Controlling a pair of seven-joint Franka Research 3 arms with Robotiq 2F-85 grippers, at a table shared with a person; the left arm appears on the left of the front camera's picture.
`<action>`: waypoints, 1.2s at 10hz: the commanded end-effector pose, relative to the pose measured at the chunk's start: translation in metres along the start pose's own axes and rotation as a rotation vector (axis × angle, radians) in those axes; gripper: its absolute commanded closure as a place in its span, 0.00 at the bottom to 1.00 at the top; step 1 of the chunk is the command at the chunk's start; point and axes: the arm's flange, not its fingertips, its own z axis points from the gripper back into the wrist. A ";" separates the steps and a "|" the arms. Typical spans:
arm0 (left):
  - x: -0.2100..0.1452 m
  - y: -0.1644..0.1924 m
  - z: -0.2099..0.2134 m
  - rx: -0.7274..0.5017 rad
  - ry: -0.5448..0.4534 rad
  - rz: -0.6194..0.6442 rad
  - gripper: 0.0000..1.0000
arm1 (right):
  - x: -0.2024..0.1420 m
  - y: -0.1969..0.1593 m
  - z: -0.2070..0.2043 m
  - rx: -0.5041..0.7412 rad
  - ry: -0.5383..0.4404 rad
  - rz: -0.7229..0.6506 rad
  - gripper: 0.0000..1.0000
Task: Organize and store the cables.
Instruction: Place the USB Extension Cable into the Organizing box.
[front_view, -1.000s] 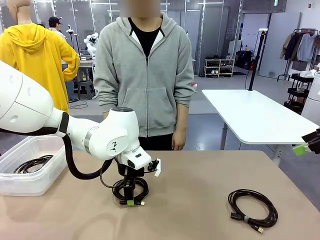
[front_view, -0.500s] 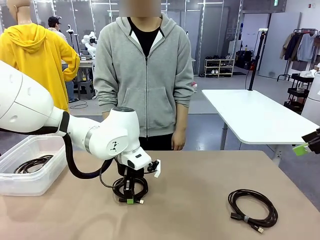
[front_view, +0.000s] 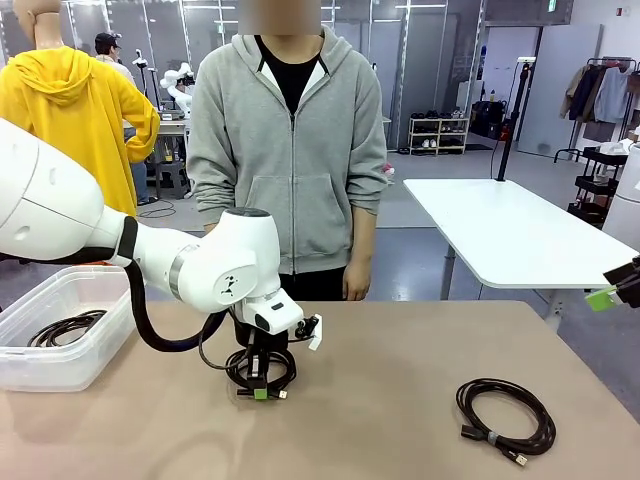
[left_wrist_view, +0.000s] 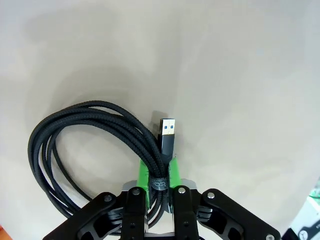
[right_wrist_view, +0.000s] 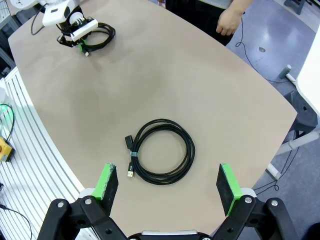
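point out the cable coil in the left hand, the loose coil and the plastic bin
gripped cable coil (left_wrist_view: 85, 111), left wrist view, top of loop
loose cable coil (right_wrist_view: 190, 150), right wrist view, right side of loop
plastic bin (front_view: 60, 368), front view, front wall

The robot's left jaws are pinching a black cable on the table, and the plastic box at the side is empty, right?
Almost. The left arm's jaws are shut on that cable, but the plastic box is not empty: the front view shows another black cable coil lying inside it.
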 end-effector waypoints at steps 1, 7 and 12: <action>-0.003 -0.015 0.036 0.048 0.047 0.014 1.00 | 0.001 0.000 -0.002 -0.011 0.016 -0.007 0.00; 0.010 -0.034 0.106 0.171 0.048 -0.033 1.00 | 0.001 0.000 -0.002 -0.011 0.016 -0.007 0.00; 0.010 -0.034 0.106 0.171 0.048 -0.033 1.00 | 0.001 0.000 -0.002 -0.011 0.016 -0.007 0.00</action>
